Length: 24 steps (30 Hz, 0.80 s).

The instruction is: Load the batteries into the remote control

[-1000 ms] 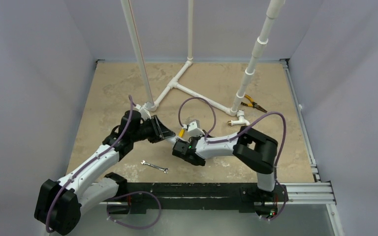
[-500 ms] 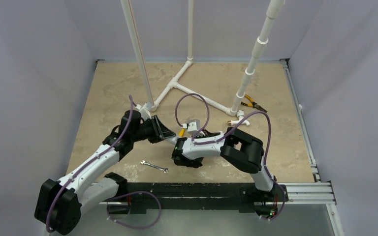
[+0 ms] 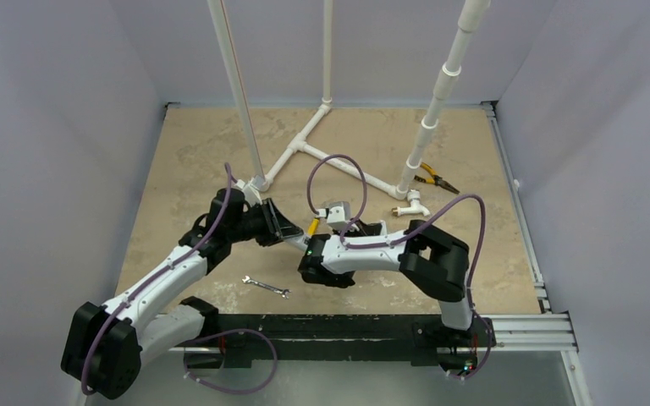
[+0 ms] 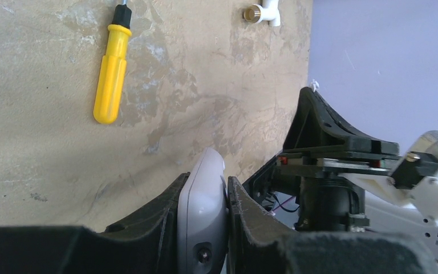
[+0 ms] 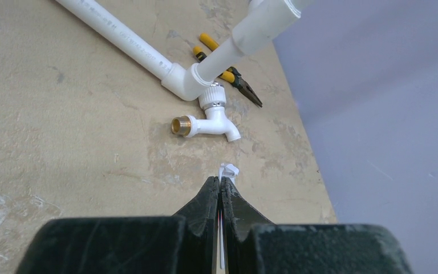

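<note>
The left gripper (image 4: 206, 181) has its two black fingers closed narrowly on the slim white plastic remote control (image 4: 204, 211), seen edge-on with its rounded end poking out past the fingertips. It is lifted off the beige stone-patterned tabletop (image 3: 186, 169). The right gripper (image 5: 220, 180) is fully closed, with a thin white sliver (image 5: 228, 170) pinched between the fingers and its tip showing beyond them; what the sliver is cannot be told. The left wrist view shows the remote, which the top view also shows past the fingers, and a yellow-handled screwdriver (image 4: 109, 74) lying ahead. The right wrist view shows a small white plastic tap with a brass thread (image 5: 208, 123), the white plastic pipe frame (image 5: 120, 37) and yellow-handled pliers (image 5: 228, 74) beyond. Only the top view shows a small steel wrench (image 3: 267, 288) lying near the arm bases. Compared with a second earlier, the left arm has kept its pose, while the right arm's elbow sits slightly lower and further left, and its purple cable loop has changed shape.
</note>
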Each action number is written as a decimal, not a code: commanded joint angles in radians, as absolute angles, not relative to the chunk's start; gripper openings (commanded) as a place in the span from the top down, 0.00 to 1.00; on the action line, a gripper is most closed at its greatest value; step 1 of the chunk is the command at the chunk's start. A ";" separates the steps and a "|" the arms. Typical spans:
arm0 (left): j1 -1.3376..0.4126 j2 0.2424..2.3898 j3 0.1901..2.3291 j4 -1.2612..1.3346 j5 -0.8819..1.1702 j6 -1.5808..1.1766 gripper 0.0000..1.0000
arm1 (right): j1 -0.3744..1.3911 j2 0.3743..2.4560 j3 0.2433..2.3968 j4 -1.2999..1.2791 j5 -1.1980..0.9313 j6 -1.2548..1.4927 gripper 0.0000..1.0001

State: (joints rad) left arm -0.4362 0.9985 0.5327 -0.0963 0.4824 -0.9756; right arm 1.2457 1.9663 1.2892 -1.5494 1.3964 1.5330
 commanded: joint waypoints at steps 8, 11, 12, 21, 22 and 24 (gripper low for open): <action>-0.429 1.017 0.584 -0.053 0.506 -0.975 1.00 | 1.259 1.725 1.150 -1.234 1.377 1.186 1.00; -0.429 1.020 0.588 -0.051 0.508 -0.973 1.00 | 1.250 1.607 1.006 -0.776 1.194 0.802 1.00; -0.428 1.019 0.588 -0.050 0.508 -0.973 1.00 | 1.244 1.554 0.940 -0.608 1.104 0.689 1.00; -0.428 1.000 0.566 -0.047 0.503 -0.975 1.00 | 1.055 1.234 0.628 -0.097 0.574 0.577 1.00; -0.428 1.002 0.566 -0.045 0.503 -0.976 1.00 | 1.015 1.203 0.587 -0.040 0.487 0.586 1.00; -0.428 0.998 0.565 -0.044 0.503 -0.976 1.00 | 0.942 1.148 0.509 0.065 0.339 0.610 1.00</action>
State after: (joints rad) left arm -0.4339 1.0206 0.5388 -0.0917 0.4873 -0.9760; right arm 1.0554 1.2457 0.6292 -0.2371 0.6884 0.6353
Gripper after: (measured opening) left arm 0.257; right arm 0.004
